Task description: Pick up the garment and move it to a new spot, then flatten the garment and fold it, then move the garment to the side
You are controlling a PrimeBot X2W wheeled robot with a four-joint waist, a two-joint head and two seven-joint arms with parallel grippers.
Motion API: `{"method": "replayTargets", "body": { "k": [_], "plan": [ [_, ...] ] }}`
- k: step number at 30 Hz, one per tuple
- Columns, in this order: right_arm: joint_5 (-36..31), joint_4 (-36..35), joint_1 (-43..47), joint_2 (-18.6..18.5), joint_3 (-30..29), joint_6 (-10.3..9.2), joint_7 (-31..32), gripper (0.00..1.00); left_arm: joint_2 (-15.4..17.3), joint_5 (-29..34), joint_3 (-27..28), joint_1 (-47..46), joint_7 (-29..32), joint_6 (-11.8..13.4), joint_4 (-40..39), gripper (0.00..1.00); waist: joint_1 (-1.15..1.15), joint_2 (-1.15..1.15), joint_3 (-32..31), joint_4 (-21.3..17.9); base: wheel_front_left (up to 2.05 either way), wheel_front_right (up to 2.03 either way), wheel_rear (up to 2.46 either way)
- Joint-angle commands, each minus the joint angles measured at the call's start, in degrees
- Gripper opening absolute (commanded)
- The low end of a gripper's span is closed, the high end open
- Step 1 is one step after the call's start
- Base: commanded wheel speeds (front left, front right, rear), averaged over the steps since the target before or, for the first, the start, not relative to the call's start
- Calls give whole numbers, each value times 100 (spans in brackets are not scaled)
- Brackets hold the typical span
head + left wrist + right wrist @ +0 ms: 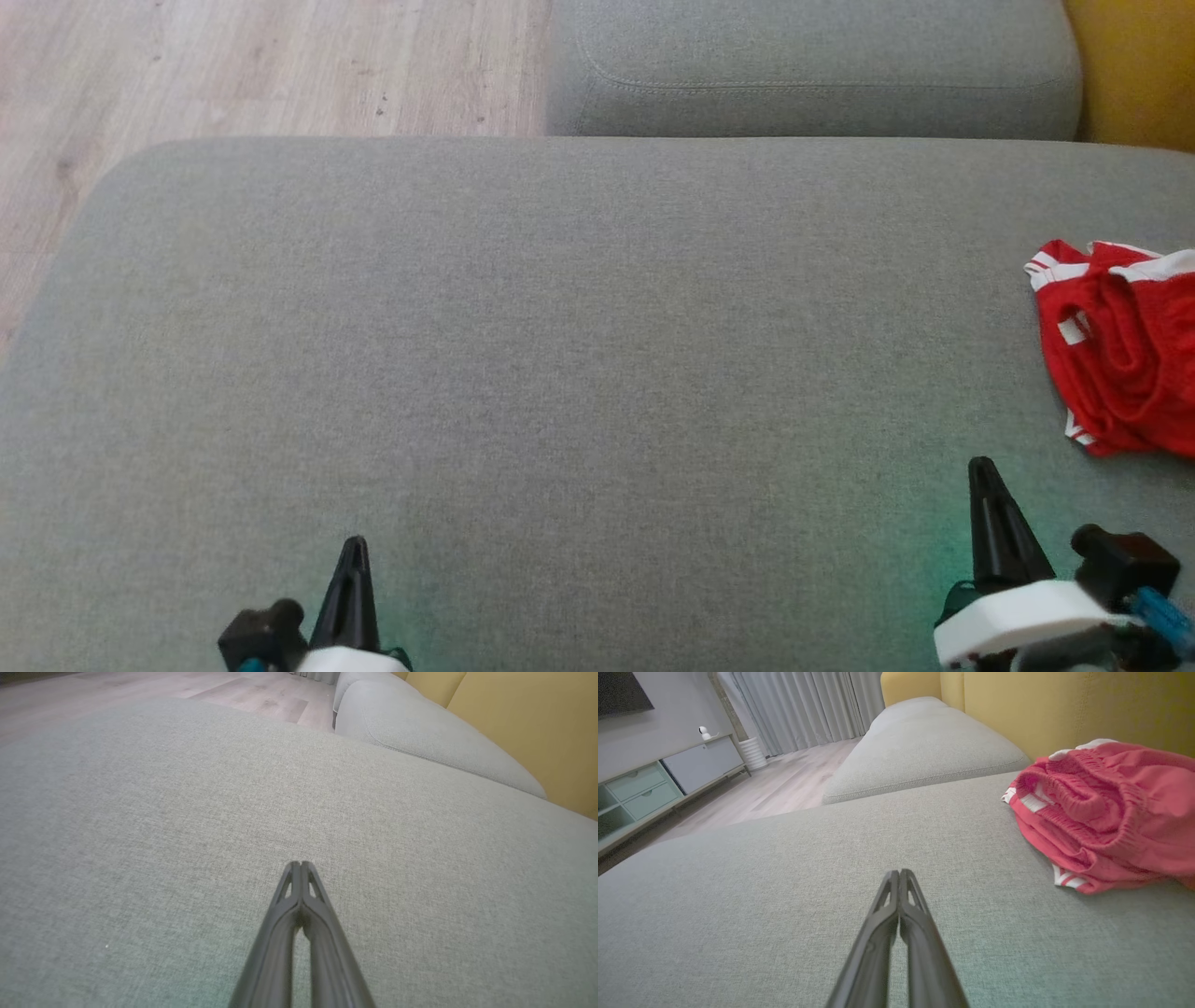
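The garment [1120, 359] is a crumpled red piece with white stripes, lying at the far right of the grey cushion [560, 373]. In the right wrist view the garment [1106, 816] bunches up to the right of my fingers. My right gripper [982, 467] is shut and empty, a short way below and left of the garment, not touching it; its tips [899, 872] meet over bare cushion. My left gripper [356, 543] is shut and empty near the bottom left, its tips [299, 864] pressed together above the cushion.
A second grey cushion [812, 75] lies beyond the far edge. Wooden floor [233, 75] runs at the upper left. A yellow backrest [1134, 65] stands at the right. A low cabinet [658, 784] and curtains [803, 709] stand across the room.
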Motion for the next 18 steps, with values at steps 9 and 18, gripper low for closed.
{"method": "replayTargets", "body": {
  "k": [9,18],
  "plan": [
    [729,-175,-280,-31,-33,7,144,0,-48,-541,343,-248,147,-156,-216,0,0,0,-14,-44,0,0,0],
    [1355,-172,-350,-42,-57,10,262,0,-95,-1012,545,-295,289,-275,-266,0,0,0,-26,-88,0,0,0]
  ]
}}
